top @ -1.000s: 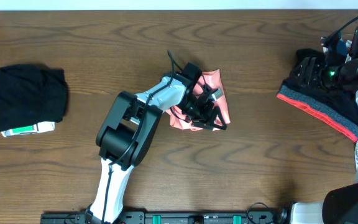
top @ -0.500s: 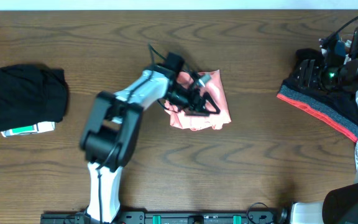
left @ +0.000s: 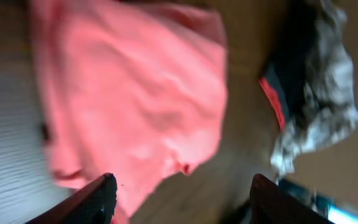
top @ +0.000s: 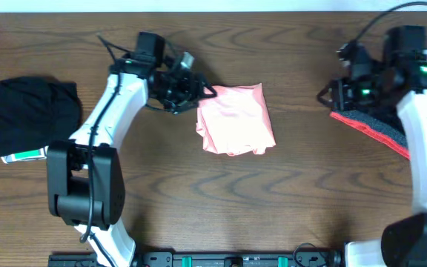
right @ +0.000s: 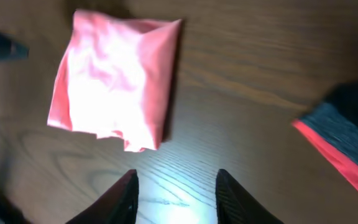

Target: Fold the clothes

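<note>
Folded salmon-pink T-shirt lies released mid brown wooden desk. Left gripper withdrawn to its upper-left corner, jaws open, empty. Right gripper swung in beside dark red-trimmed garment heap far right, jaws apart, empty: pink shirt not done, both grippers to it next

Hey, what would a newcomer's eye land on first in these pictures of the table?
The salmon-pink T-shirt, folded into a compact block at the middle of the wooden table, stands out most. The left gripper hangs open and empty by its upper-left corner. A black garment lies far left, a dark garment with red trim far right.
</note>
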Robot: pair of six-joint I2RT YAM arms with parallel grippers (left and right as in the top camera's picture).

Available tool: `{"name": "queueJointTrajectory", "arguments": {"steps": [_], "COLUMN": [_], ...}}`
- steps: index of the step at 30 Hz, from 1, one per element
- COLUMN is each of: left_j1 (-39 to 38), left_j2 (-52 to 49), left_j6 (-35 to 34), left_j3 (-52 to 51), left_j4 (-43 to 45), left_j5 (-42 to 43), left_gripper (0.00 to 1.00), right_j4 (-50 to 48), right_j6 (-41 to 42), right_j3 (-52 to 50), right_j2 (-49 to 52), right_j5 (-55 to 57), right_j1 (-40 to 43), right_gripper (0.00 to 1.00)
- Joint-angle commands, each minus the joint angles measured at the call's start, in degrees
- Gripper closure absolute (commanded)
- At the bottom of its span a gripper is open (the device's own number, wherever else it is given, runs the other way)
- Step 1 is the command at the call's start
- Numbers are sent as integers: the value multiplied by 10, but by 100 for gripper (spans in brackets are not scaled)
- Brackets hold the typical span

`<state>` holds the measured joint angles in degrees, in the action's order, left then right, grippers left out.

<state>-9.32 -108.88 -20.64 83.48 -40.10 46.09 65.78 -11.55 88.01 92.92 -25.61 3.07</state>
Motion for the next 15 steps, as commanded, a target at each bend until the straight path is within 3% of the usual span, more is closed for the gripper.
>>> {"name": "queueJointTrajectory", "arguments": {"steps": [1,8,15], "left_j1": [-5,-55,-70], "left_j2": [3,2,2], "left_j6": [-3,28,17], "left_j3": [2,-23,-70], "left_j4": [-7,11,15], "left_j5": [-39,-45,-198], "left_gripper": [31,31,31], "right_j4": [-11,-75,-140], "right_j6": [-20,12,35], "right_j3": [-2,-2,-2], "right_j2": [47,167,250], "right_j5": [18,11,-16], "right_j1": [-39,-114,-179], "right_gripper": [64,73,73]}}
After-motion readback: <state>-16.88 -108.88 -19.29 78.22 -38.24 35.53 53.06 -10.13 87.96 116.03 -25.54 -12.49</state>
